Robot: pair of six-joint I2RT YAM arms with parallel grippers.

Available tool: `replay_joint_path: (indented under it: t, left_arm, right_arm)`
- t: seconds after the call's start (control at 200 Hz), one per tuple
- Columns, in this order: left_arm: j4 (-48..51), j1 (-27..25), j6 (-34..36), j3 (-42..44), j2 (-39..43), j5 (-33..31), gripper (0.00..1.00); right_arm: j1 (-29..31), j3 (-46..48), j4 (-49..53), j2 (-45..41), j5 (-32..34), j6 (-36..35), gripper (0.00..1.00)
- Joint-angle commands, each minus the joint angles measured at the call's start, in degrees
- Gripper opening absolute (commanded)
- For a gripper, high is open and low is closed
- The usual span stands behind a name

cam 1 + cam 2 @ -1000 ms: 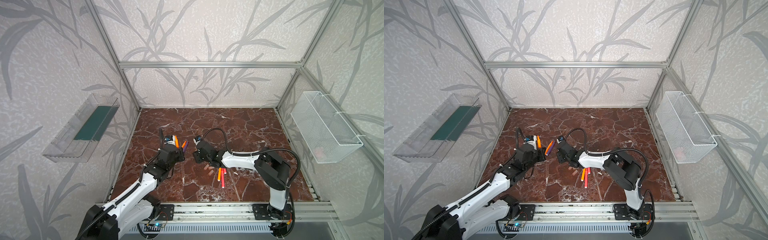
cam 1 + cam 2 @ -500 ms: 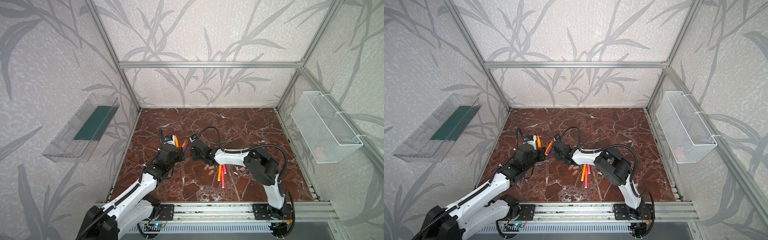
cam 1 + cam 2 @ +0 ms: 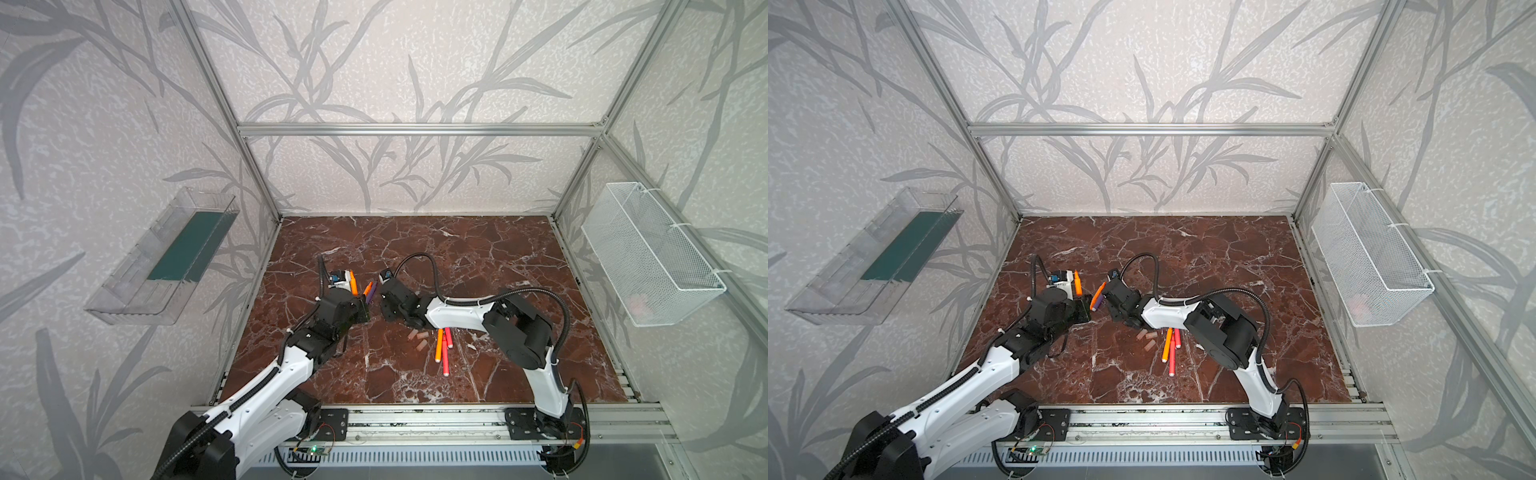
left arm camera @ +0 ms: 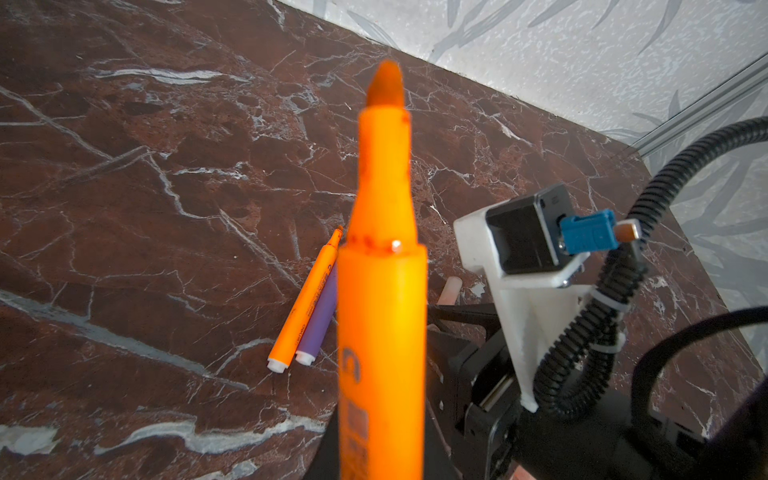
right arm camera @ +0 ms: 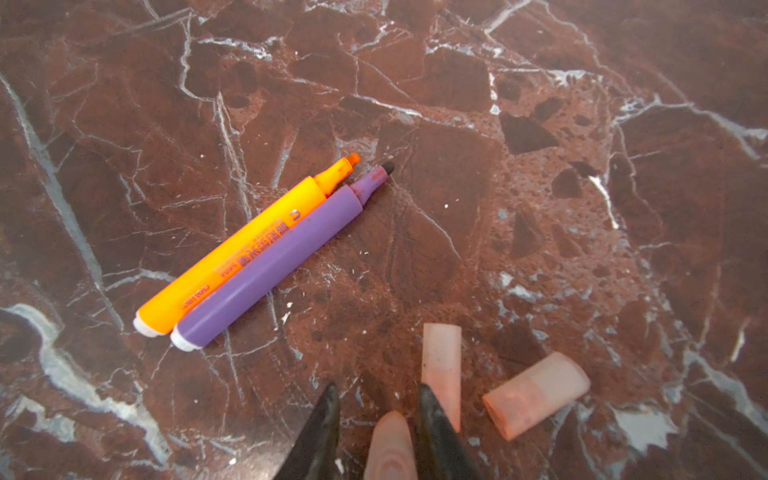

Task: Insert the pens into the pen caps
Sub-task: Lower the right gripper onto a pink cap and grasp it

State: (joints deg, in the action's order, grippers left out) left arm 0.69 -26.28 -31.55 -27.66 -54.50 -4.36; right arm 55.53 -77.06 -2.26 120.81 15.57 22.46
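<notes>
- Between the fingers of the right gripper (image 5: 376, 388) lies one cap (image 5: 390, 444) — jaws slightly apart, a gap on one side.
- Two more caps (image 5: 536, 395) sit beside it; one finger overlaps the nearer.
- Left gripper (image 3: 360, 305) clamps an orange pen (image 4: 382, 291), tip up — it hides part of the purple pen (image 4: 319, 320) in the left wrist view.
- That purple pen touches a second orange pen (image 5: 232, 253), between the grippers.
- Right arm (image 3: 453, 318) overhangs a pen trio (image 3: 439, 347), orange and red, beside three loose caps (image 3: 421, 345).

Stubby frosted-translucent pinkish plastic pen caps (image 5: 536, 395) right beside the right claw (image 5: 376, 395) look matt; red-brown marble tabletop (image 5: 540, 166) underneath's smooth, slightly shiny.
</notes>
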Motion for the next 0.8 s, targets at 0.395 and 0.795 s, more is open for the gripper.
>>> replay_joint_path:
  t: [0.395,0.795]
  left_arm:
    - [-1.9,0.1,0.5,-1.4,-0.1,1.7,0.0]
    - [-5.2,0.1,3.0,-1.5,-1.3,8.9,0.0]
  right_arm:
    - [0.3,4.9,0.2,-7.4,0.0,2.0,0.13]
    - [0.4,21.1,-0.1,-32.2,-0.2,3.7,0.07]
